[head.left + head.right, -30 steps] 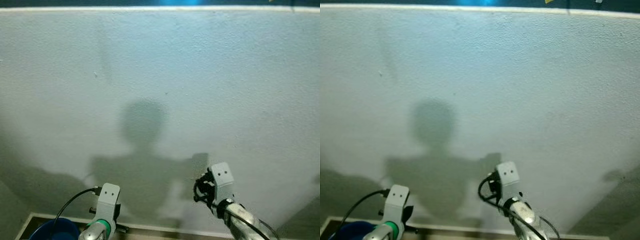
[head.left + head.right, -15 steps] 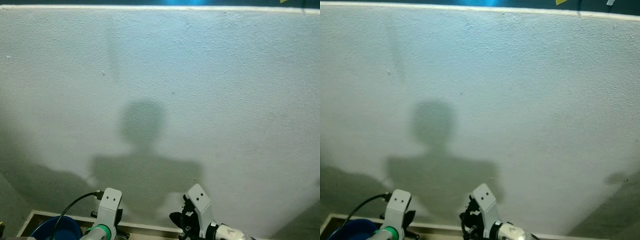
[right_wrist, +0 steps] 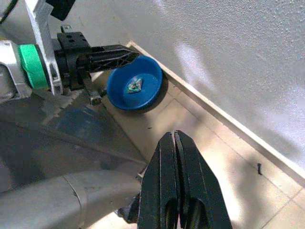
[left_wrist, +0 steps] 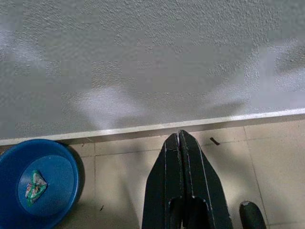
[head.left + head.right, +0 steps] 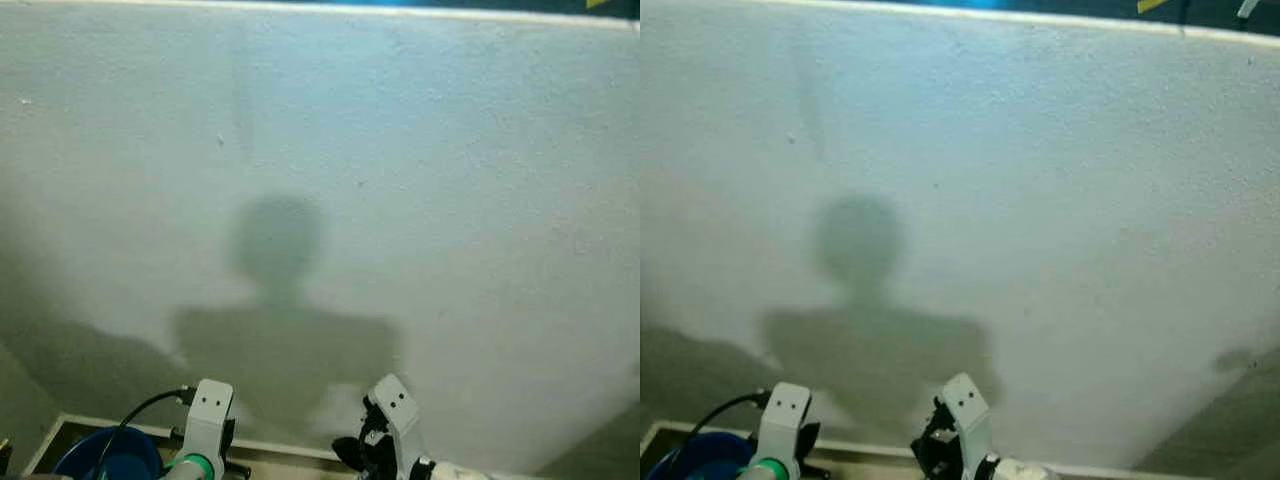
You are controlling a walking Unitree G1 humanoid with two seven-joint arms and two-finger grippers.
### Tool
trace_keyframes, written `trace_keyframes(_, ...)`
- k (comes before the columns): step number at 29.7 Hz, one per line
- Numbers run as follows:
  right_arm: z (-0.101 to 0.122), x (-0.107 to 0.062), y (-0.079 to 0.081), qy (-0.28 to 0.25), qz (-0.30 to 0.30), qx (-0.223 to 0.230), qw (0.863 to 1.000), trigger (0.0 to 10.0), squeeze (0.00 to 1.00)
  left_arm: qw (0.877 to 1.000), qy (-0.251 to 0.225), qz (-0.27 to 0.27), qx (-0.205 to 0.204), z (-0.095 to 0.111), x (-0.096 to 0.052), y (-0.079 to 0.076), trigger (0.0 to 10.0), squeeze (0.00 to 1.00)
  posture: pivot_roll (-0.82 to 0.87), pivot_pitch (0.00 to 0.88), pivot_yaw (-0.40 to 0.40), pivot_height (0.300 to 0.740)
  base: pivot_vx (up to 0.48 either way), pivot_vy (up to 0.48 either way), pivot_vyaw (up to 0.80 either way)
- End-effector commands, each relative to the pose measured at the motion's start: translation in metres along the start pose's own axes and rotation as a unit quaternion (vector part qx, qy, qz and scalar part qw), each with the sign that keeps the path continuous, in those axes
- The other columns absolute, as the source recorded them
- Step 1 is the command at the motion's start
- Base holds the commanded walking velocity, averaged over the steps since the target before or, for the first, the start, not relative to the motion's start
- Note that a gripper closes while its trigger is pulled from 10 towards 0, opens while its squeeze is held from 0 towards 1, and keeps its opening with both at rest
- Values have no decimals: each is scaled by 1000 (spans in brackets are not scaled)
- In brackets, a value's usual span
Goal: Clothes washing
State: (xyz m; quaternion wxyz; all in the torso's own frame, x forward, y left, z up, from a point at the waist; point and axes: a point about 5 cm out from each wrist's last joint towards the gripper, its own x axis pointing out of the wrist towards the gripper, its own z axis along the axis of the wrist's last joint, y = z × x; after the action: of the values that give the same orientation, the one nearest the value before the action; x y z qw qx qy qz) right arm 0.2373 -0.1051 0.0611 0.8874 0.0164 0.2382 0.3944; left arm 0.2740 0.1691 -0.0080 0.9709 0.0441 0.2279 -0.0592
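- Against the foot of the white textured wall (image 5: 420, 150), where it meets the tiled floor (image 4: 119, 181), sits a blue basin (image 4: 35, 183), its rim close to the pale baseboard (image 4: 157, 126) that runs along the wall's lower edge.
- In the basin's bottom lies a small crumpled green and white item (image 4: 33, 183), blurred, so whether it is cloth cannot be told; no other laundry can be made out.
- The left end effector (image 4: 179, 138) hangs low over the floor tiles with its two black fingers clenched together, tips touching, grasping nothing; it points toward the baseboard, and the basin lies to its side, apart from it.
- The right end effector (image 3: 174, 136) is likewise clenched with nothing between its fingers, above bare beige tiles a little way out from the wall.
- From the right wrist view the left arm (image 3: 28, 62) with its green band crosses in front of the basin (image 3: 135, 89), its black fingers (image 3: 107, 55) reaching just above the basin's rim.
- In the head views the wall rises directly ahead and the robot's shadow (image 5: 280, 300) falls on it; both wrists (image 5: 205, 420) sit at the bottom edge, near the wall, with the basin (image 5: 105, 460) at the lower left corner.
- Open floor lies on the tiles between the baseboard and the robot; a small dark speck (image 4: 214, 141) lies near the baseboard.
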Motion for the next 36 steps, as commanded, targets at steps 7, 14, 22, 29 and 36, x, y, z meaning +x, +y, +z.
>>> trace_keyframes(7,-4,-4,0,2,2,18,1000,10000,0,999,27,-11,-15,-13,-5,-3,10000,0,-120,64,74,740,0,0,0)
trace_keyframes(14,-4,-4,0,10,1,25,1000,10000,0,999,30,-14,-6,-14,-5,-6,10000,0,-116,44,76,740,0,0,0)
trace_keyframes(22,-4,-4,0,10,0,32,999,10000,0,999,29,-17,2,-15,-6,-8,10000,0,-100,38,66,740,0,0,0)
trace_keyframes(29,-1,0,2,9,14,40,999,10000,0,999,31,-8,1,-16,-8,-3,10000,0,-79,43,57,740,0,0,0)
trace_keyframes(36,6,7,4,4,29,38,999,10000,0,999,30,-9,9,-15,-10,2,10000,0,-55,58,55,740,0,0,0)
